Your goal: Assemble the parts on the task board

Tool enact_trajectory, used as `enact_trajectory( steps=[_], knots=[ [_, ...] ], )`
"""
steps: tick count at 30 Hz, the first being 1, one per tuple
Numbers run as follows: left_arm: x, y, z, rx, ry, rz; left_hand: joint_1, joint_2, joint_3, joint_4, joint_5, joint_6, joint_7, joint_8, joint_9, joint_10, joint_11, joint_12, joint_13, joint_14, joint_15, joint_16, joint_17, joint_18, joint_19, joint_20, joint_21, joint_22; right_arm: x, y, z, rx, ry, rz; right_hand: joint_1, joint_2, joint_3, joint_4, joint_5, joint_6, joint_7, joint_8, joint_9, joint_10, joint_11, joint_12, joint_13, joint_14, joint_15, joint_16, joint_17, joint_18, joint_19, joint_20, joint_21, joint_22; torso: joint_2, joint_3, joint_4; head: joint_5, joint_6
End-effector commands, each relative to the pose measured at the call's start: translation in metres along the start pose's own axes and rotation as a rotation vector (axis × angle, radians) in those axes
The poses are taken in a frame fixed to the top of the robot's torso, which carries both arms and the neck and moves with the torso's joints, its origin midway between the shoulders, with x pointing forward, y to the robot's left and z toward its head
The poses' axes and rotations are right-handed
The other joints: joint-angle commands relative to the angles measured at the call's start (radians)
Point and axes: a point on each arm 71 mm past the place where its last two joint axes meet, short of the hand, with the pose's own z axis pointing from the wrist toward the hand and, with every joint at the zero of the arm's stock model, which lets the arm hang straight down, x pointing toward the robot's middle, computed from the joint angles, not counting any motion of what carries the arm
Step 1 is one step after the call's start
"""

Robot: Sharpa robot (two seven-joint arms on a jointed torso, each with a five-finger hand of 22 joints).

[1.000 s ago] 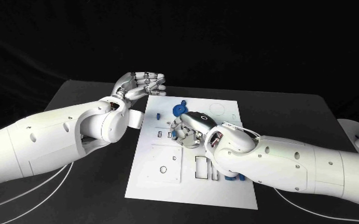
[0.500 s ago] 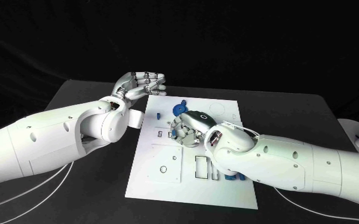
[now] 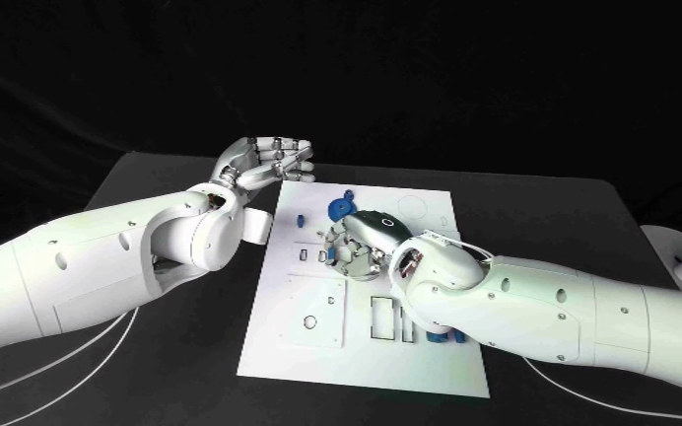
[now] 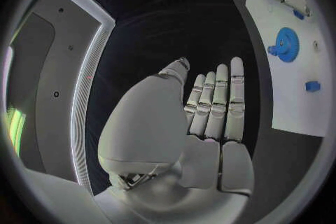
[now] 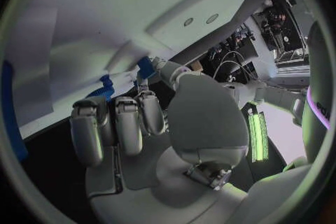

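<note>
- The task board (image 3: 306, 293) is the white plate in the middle of the head view, running from the centre down toward the bottom, on the black table (image 3: 569, 209).
- The left hand (image 3: 270, 162) sits just above the board's upper left corner in the head view, held up off the table. Its fingers are straight and side by side, with nothing in them, so it's basically released. The left wrist view backs this up: flat palm (image 4: 210, 117), fingers extended, nothing held.
- The right hand (image 3: 359, 244) is held over the board near the centre of the head view, fingers curled over a spot in the board's upper middle. There's a bit of blue under the fingers (image 3: 335, 248), but honestly I can't tell if it's actually grasping a part or only hovering there.
- In the right wrist view, the curled fingers (image 5: 115, 123) sit above the white board surface, with a small blue part (image 5: 145, 66) right by the fingertips. Whether they touch that part, can't say.
- A blue gear (image 3: 341, 208) sits on the board just above the right hand in the head view; in the left wrist view it's at the upper right (image 4: 285, 43).
- Small blue peg (image 3: 302, 218) to the gear's left on the board.
- More blue pieces (image 3: 452, 335) near the board's lower right, partly hidden by the right arm.
</note>
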Motion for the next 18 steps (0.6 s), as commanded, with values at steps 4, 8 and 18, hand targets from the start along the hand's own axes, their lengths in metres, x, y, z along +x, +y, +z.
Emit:
enact_trajectory(
  steps=[4, 8, 18],
  knots=[
    [0.0021, -0.0011, 0.0002, 0.004, 0.018, -0.011, 0.011, -0.001, 0.006, -0.002, -0.005, -0.003, -0.001, -0.007, -0.001, -0.003, 0.0, -0.002, 0.0, -0.006, 0.003, -0.005, 0.001, 0.009, -0.007, 0.0, 0.003, 0.002, 0.0051, -0.0009, -0.0016, 0.008, 0.028, -0.022, 0.001, -0.01, -0.002, 0.006, -0.005, -0.01, 0.002, -0.01, -0.006, -0.007, 0.003, -0.007, 0.086, 0.09, 0.003, -0.001, 0.191, -0.014, 0.104, 0.001, 0.004, 0.263, 0.0, -0.0001, 0.0008, -0.002, 0.0],
    [0.0016, -0.0011, 0.0001, 0.004, 0.016, -0.01, 0.011, -0.001, 0.006, -0.002, -0.005, -0.003, -0.001, -0.007, -0.001, -0.003, 0.0, -0.002, 0.0, -0.006, 0.003, -0.005, 0.001, 0.009, -0.007, 0.0, 0.003, 0.002, 0.0053, -0.0008, -0.0016, 0.007, 0.03, -0.024, 0.0, -0.012, -0.002, 0.006, -0.005, -0.012, 0.003, -0.01, -0.007, -0.008, 0.004, -0.008, 0.086, 0.09, 0.003, -0.001, 0.192, -0.014, 0.104, 0.001, 0.003, 0.262, 0.0, -0.0003, 0.0004, -0.003, 0.0],
    [0.0008, -0.0011, -0.0001, 0.003, 0.015, -0.01, 0.011, -0.001, 0.006, -0.002, -0.005, -0.003, -0.001, -0.007, -0.001, -0.003, 0.0, -0.002, 0.0, -0.006, 0.003, -0.005, 0.001, 0.009, -0.007, 0.0, 0.003, 0.002, 0.0052, -0.0012, -0.0017, 0.007, 0.032, -0.029, -0.002, -0.018, -0.003, 0.007, -0.007, -0.016, 0.005, -0.013, -0.009, -0.011, 0.006, -0.012, 0.083, 0.09, 0.005, -0.001, 0.19, -0.013, 0.102, 0.003, 0.001, 0.26, 0.0, -0.0004, 0.001, -0.003, -0.002]
  ],
)
